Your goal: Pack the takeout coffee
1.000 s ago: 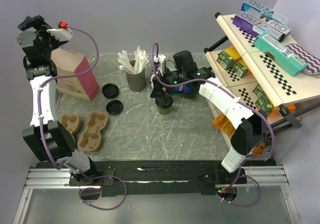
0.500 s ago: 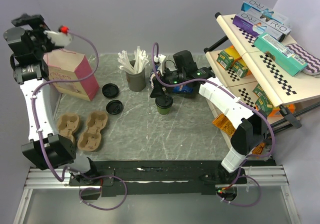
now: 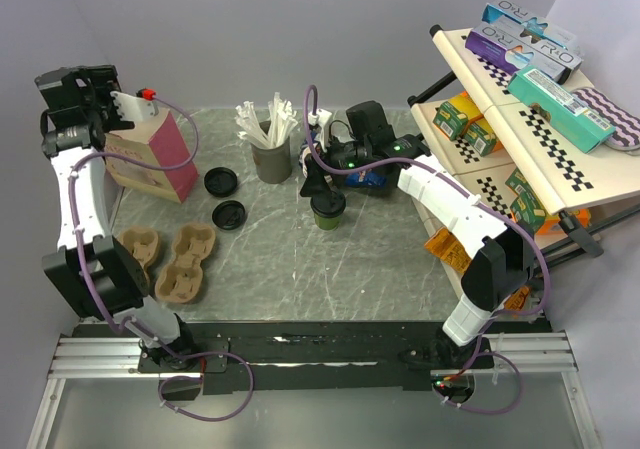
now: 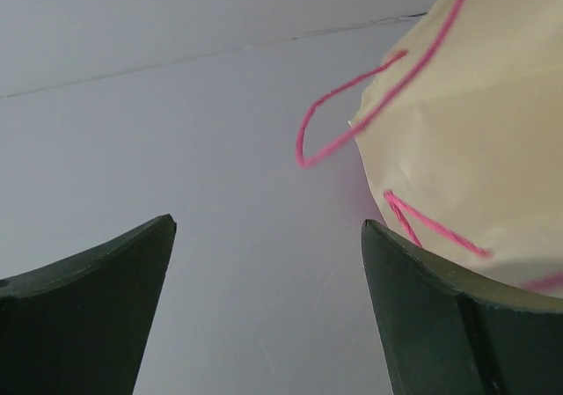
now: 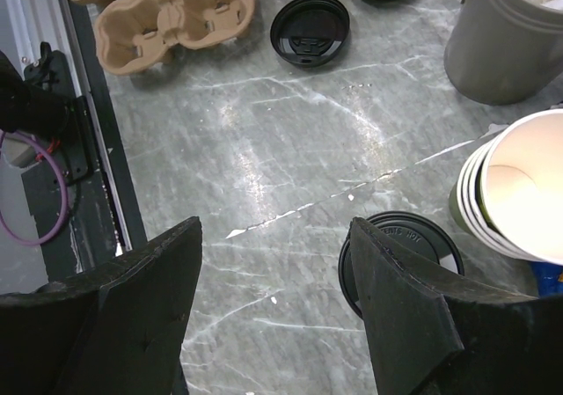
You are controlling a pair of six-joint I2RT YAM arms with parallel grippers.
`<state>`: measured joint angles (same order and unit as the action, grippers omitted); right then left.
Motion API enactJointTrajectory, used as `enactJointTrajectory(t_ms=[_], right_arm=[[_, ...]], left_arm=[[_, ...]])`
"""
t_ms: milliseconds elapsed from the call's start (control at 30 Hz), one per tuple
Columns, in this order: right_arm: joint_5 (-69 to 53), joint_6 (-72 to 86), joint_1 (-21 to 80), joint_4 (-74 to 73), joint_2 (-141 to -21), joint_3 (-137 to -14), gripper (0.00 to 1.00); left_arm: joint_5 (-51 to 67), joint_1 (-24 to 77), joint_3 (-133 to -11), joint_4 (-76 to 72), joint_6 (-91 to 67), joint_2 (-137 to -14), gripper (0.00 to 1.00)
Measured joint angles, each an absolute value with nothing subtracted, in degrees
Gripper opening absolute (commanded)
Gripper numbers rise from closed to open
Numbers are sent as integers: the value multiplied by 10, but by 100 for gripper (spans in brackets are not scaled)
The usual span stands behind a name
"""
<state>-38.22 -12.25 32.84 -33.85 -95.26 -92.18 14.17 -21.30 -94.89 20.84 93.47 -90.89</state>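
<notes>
The takeout coffee [image 3: 327,207], a dark green cup with a black lid, stands upright mid-table. In the right wrist view its lid [image 5: 400,234] lies just outside the right finger, partly hidden by it. My right gripper [image 3: 317,183] [image 5: 277,228] hovers beside the cup, open, with only bare table between its fingers. My left gripper [image 3: 112,109] [image 4: 268,222] is open at the far left, by the top edge of the pink paper bag [image 3: 152,155]. The bag's cream side and pink string handle [image 4: 475,131] fill the right of the left wrist view.
Two brown pulp cup carriers [image 3: 190,262] [image 3: 138,247] lie front left. Loose black lids [image 3: 220,181] [image 3: 229,214] sit near them. A grey cup of stirrers [image 3: 271,156] and a stack of cream cups [image 5: 519,193] stand behind the coffee. A stocked shelf [image 3: 520,99] fills the right.
The left arm has swung about at the far left, and its gripper now sits lower against the bag's top. The right arm and the coffee have not moved.
</notes>
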Motion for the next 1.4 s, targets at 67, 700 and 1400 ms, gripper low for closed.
enactJointTrajectory(t_ms=[67,700,1400], right_arm=[[-382,-123,328,-338,-953,-922,75],[-382,-122,328,-337,-953,-914,75],[-387,-114,328,-328,-953,-905,75]], left_arm=[[141,-213,-936,170,938,-924,90],[158,-206,-897,-80,833,-952,32],[200,-275,-1066,211,944,-955,87]])
